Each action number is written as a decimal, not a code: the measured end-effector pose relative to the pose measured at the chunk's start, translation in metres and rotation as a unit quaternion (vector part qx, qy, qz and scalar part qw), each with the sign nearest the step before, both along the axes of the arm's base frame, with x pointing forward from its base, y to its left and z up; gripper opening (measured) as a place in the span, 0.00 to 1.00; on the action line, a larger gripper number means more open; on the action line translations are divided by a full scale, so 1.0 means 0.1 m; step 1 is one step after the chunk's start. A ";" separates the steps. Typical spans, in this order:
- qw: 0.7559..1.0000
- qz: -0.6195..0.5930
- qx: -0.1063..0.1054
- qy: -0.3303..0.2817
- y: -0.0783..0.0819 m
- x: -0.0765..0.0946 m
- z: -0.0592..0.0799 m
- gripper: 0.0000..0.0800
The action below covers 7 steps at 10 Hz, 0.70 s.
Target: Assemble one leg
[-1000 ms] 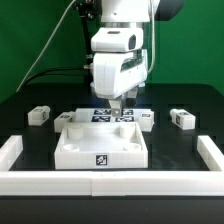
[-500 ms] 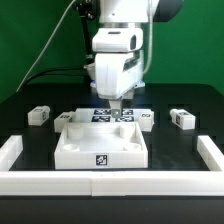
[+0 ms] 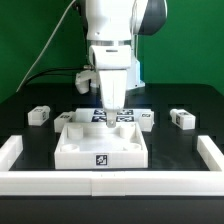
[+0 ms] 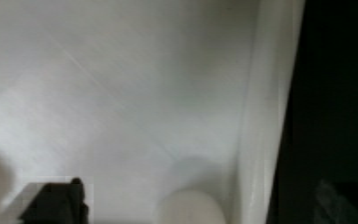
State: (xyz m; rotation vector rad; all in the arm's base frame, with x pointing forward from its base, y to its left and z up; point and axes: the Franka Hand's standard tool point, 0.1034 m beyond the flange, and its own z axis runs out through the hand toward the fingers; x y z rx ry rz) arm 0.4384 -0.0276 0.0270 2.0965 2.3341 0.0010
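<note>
Small white leg blocks with tags lie on the black table: two at the exterior view's left [image 3: 40,115] [image 3: 66,119] and two at its right [image 3: 148,119] [image 3: 182,118]. The large white square tray-like piece [image 3: 75,150] sits in front of the middle. My gripper [image 3: 112,116] points straight down over that piece's back edge, touching no leg. In the wrist view the piece's white surface [image 4: 123,100] fills most of the frame. One dark fingertip [image 4: 51,204] shows far from the other, so the jaws stand wide apart with the piece's rim [image 4: 265,120] between them.
The marker board [image 3: 128,115] lies behind the tray-like piece, partly hidden by my gripper. A low white wall runs along the table's front [image 3: 110,181] and up both sides [image 3: 10,152] [image 3: 211,150]. Cables hang at the back left.
The hand has turned about its vertical axis, now showing its narrow side, and has dropped slightly toward the tray-like piece's back edge. No part has moved.
</note>
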 end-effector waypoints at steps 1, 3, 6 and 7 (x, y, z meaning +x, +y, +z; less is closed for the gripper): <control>1.000 -0.003 0.001 0.006 0.00 -0.03 -0.06 0.81; 1.000 -0.015 0.003 0.018 0.02 -0.07 -0.15 0.81; 0.999 -0.028 0.003 0.021 0.04 -0.09 -0.18 0.81; 0.999 -0.028 0.003 0.022 0.04 -0.09 -0.18 0.65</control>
